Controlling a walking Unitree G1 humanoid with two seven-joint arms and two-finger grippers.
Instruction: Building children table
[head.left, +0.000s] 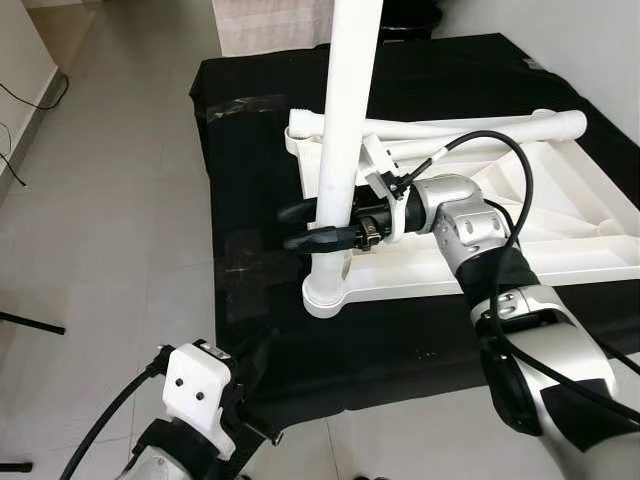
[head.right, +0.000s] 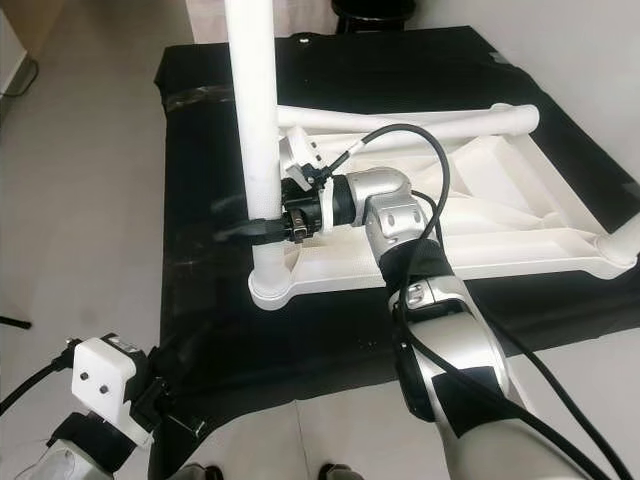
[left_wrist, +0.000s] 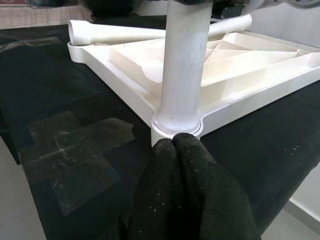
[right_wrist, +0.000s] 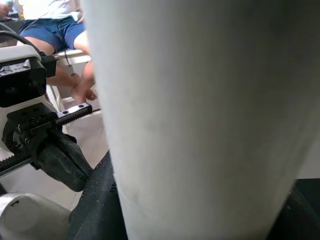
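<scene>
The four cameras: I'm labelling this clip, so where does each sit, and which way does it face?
Left eye: head, looking down at the tabletop on black cloth; right gripper clasps the upright leg.
Right eye: same scene, left gripper low.
Left wrist: low by the cloth, facing the leg's base; its fingers together.
Right wrist: pressed against the leg; a seated person behind.
All share the leg.

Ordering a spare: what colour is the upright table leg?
White; the upright table leg shows best in the left eye view.
</scene>
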